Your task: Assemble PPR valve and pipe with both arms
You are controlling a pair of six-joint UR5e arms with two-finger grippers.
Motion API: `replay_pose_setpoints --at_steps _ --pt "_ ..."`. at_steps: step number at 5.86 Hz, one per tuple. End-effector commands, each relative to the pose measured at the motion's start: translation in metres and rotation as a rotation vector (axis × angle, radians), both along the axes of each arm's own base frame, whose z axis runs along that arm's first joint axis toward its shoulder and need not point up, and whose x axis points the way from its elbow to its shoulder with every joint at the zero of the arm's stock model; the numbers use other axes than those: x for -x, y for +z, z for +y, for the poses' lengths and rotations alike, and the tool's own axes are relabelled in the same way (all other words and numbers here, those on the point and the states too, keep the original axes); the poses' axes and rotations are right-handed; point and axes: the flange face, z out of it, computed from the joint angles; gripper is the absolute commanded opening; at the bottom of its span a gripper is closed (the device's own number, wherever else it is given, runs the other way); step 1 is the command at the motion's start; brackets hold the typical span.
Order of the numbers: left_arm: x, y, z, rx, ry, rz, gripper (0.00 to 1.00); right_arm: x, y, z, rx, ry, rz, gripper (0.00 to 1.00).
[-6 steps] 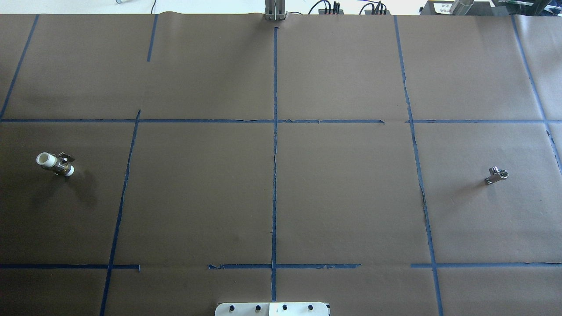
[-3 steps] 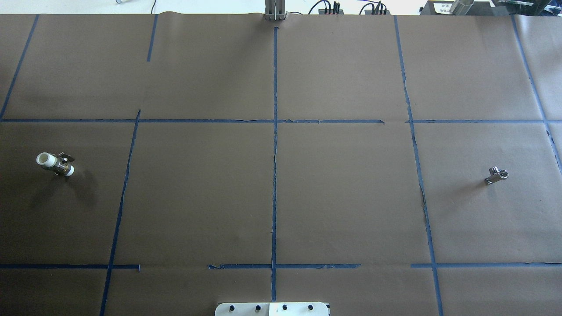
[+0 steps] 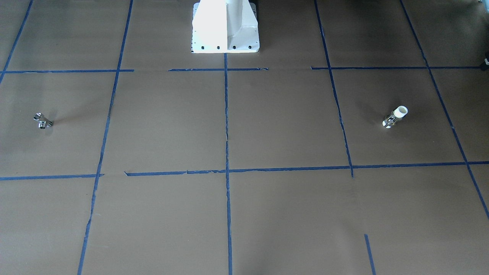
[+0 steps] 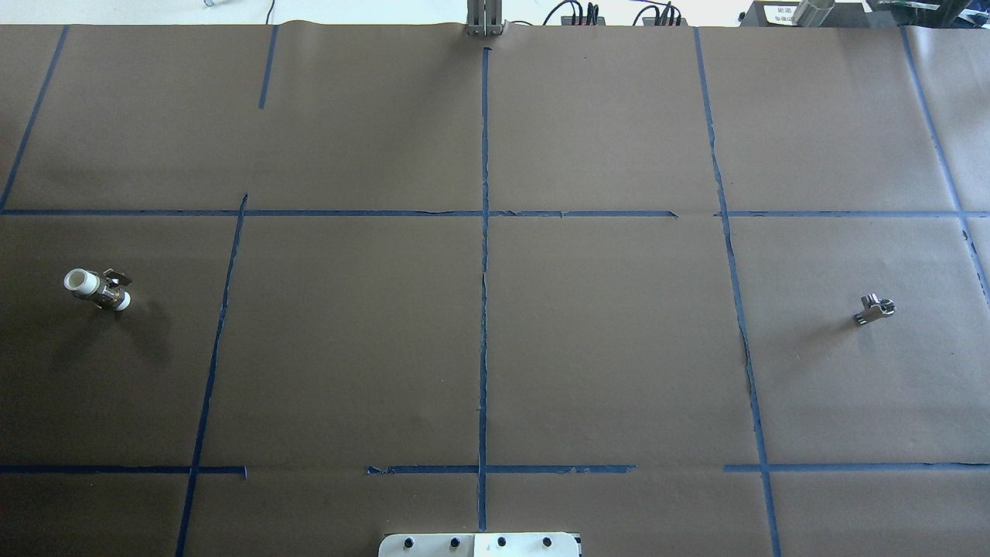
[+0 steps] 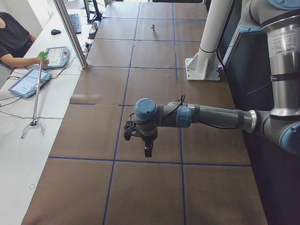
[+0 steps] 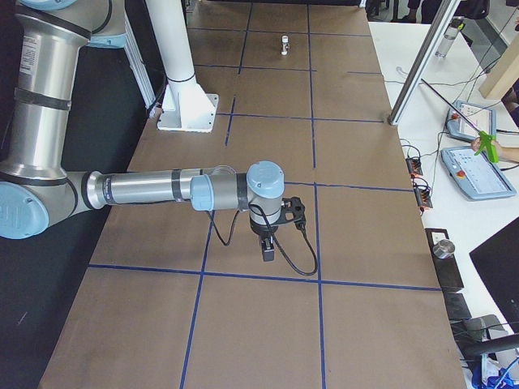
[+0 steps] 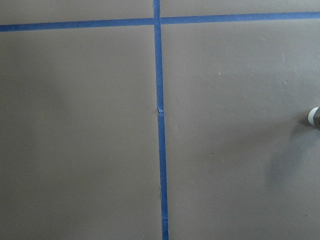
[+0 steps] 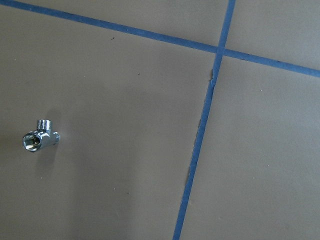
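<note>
The valve point(image 4: 97, 288) lies on the brown paper far out on my left side of the table point(image 4: 603, 348), its white collar end pointing toward that end of the table and its metal body toward the middle. Nothing touches it. The pipe point(image 4: 875, 309) lies well apart from it, far out on the right side and about level with it, with the whole middle of the table between them. In the right wrist view it sits near the left edge, one hex opening facing the camera, well clear of a tape point(image 4: 484, 309) crossing.

The left wrist view shows mostly paper and a tape crossing, plus a pale sliver point(image 7: 315, 118) at the right edge, too little for me to name.

The left arm point(image 5: 211, 117) reaches out level over the table and its gripper point(image 5: 148, 150) hangs pointing down above the paper, near a tape line. I only have it from the side camera, so I cannot tell how far its jaws are parted. The right arm point(image 6: 154, 190) is stretched out the same way, its gripper point(image 6: 268, 247) hanging down above the paper. Again I cannot tell how wide it stands. Both parts lie on the paper, so neither gripper holds one.

The white base point(image 3: 225, 26) stands at the robot's edge of the table, on the centre tape line. An operator point(image 5: 14, 35) sits at the side bench with a tablet point(image 5: 57, 56).
</note>
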Motion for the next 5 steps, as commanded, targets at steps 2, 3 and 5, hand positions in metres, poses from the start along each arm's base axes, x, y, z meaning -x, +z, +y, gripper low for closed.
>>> replay_pose_setpoints --at_steps 2,3,5 --pt "0.000 -0.005 0.000 -0.015 0.002 0.003 1.00 0.002 -0.003 0.000 -0.005 -0.008 -0.029 1.00" --pt "-0.001 -0.011 -0.002 -0.050 0.006 0.007 1.00 0.003 -0.004 0.001 0.000 -0.007 -0.046 1.00" --pt "-0.019 -0.015 -0.006 -0.085 0.046 0.009 1.00 0.005 -0.005 0.001 0.003 -0.010 -0.069 1.00"
